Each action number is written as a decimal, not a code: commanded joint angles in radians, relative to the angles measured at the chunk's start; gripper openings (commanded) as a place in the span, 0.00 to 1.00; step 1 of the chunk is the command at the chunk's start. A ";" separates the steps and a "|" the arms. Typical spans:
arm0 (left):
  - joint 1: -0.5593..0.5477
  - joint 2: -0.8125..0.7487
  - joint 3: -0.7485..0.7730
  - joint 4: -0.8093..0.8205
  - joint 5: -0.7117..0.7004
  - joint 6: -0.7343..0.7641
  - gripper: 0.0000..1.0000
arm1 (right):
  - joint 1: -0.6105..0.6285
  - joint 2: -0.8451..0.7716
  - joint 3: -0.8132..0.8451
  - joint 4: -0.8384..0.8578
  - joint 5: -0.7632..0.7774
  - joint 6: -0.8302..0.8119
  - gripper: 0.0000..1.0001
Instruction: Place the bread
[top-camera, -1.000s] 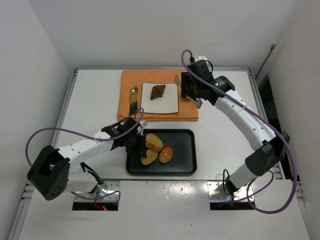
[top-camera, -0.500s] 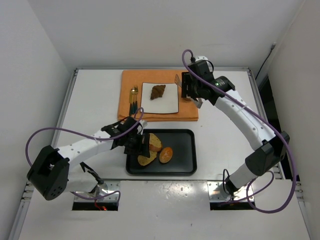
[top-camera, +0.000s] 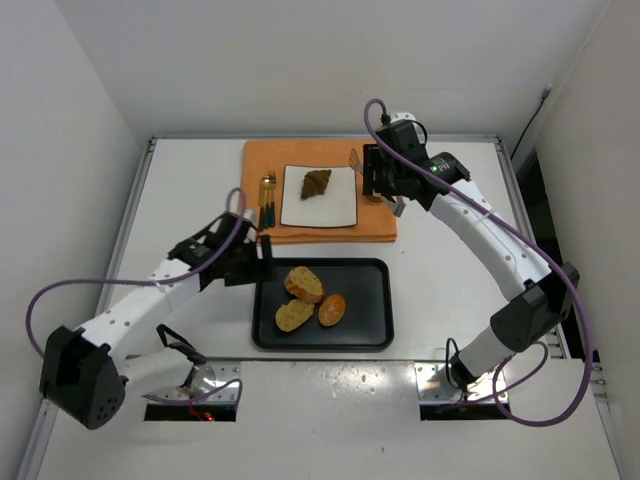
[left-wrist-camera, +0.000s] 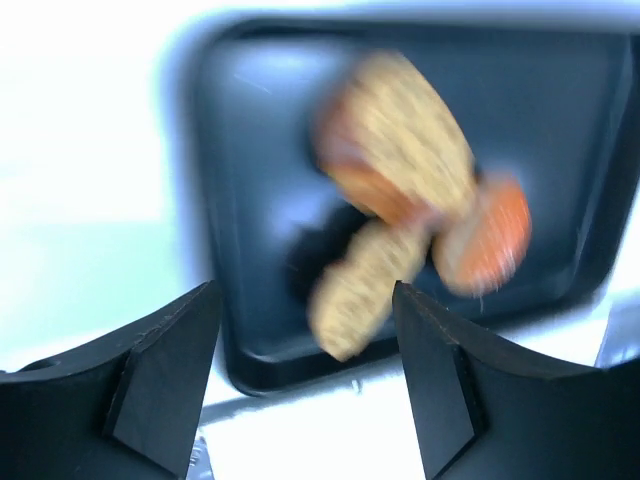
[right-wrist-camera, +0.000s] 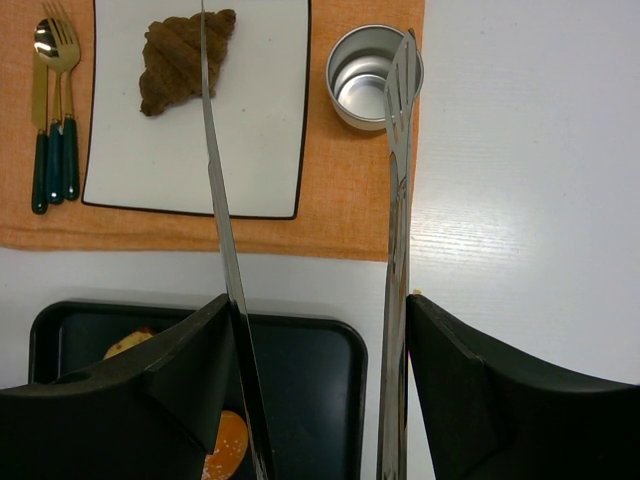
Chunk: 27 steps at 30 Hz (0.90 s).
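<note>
A dark brown croissant (top-camera: 316, 183) lies on the white plate (top-camera: 340, 205); it also shows in the right wrist view (right-wrist-camera: 180, 55). Two golden toasted slices (top-camera: 305, 283) (top-camera: 294, 316) and an orange-brown bun (top-camera: 332, 309) lie on the black tray (top-camera: 365, 320). My left gripper (top-camera: 262, 268) is open and empty at the tray's left edge; its blurred wrist view shows the slices (left-wrist-camera: 395, 140) (left-wrist-camera: 365, 290) and the bun (left-wrist-camera: 485, 235). My right gripper (top-camera: 384, 185) hovers to the right of the plate, holding metal tongs (right-wrist-camera: 215, 180) whose arms stand apart.
An orange placemat (top-camera: 375, 225) lies under the plate. A gold knife, spoon and fork with green handles (top-camera: 266, 198) lie left of the plate. A metal cup (right-wrist-camera: 372, 75) stands right of the plate. White walls enclose the table on three sides.
My left gripper has pulled back to the left from over the slices to the tray's edge. The lower slice has shifted a little. The right arm has not moved.
</note>
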 joint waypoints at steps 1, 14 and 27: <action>0.195 -0.094 0.030 -0.070 -0.117 -0.077 0.75 | -0.015 -0.024 -0.008 0.051 0.004 0.007 0.68; 0.345 -0.030 0.047 -0.019 0.096 0.062 0.88 | 0.017 -0.014 -0.086 0.019 -0.347 -0.064 0.67; 0.374 -0.010 0.038 -0.010 0.087 0.052 0.88 | 0.206 -0.133 -0.318 -0.101 -0.583 -0.118 0.68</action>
